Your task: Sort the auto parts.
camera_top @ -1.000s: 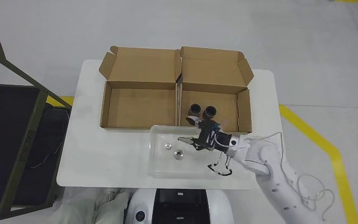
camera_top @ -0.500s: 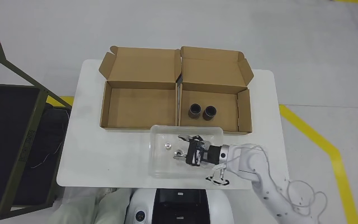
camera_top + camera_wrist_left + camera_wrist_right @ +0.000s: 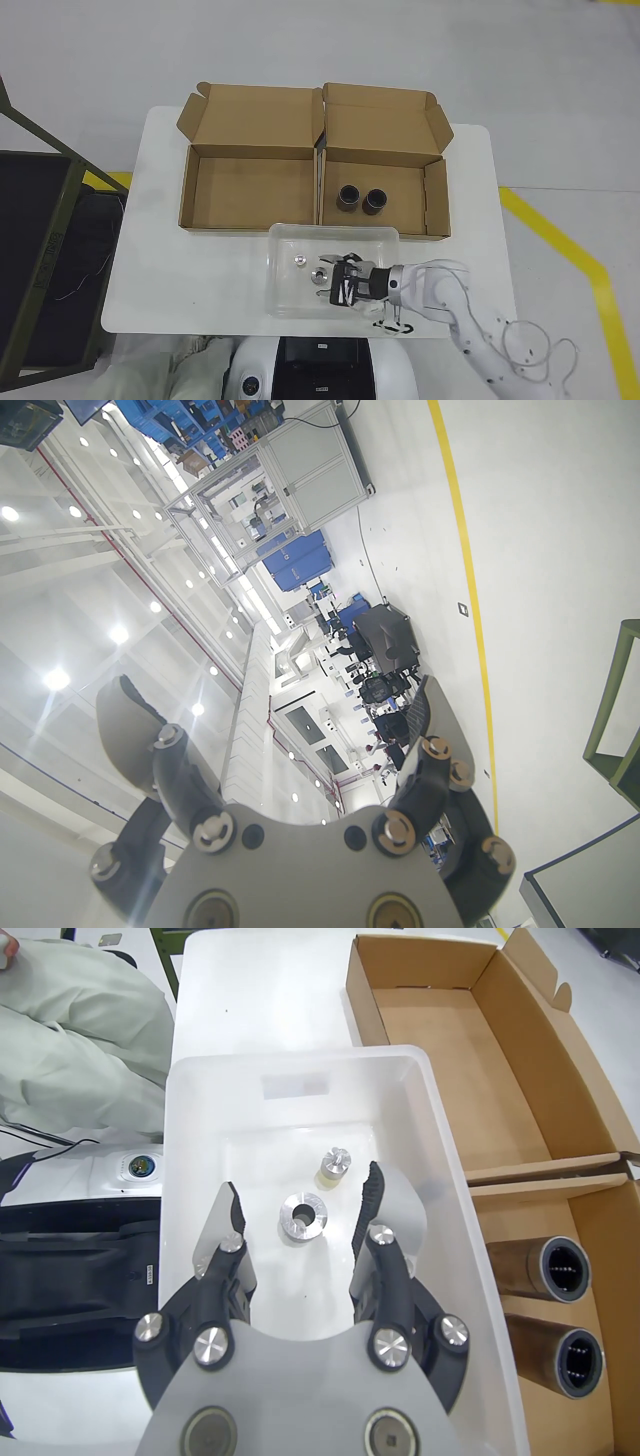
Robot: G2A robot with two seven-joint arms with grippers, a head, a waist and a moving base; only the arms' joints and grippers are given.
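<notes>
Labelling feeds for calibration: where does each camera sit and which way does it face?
Top view: above the arms, looking straight down at the table; the right claw shows over the clear bin.
Left wrist view: on the left wrist, aimed out into the hall; the open left claw shows.
Right wrist view: on the right wrist, looking down into the clear bin; the open right claw hangs over a metal ring.
Shared: top and right wrist views both show the bin, ring and two tubes.

Right arm pulled back into the bin
Right gripper (image 3: 333, 283) has left the front wall of the right-hand box (image 3: 436, 200), moved lower into the clear bin (image 3: 273, 270), and now has its fingers spread either side of the metal ring (image 3: 302, 1218).
</notes>
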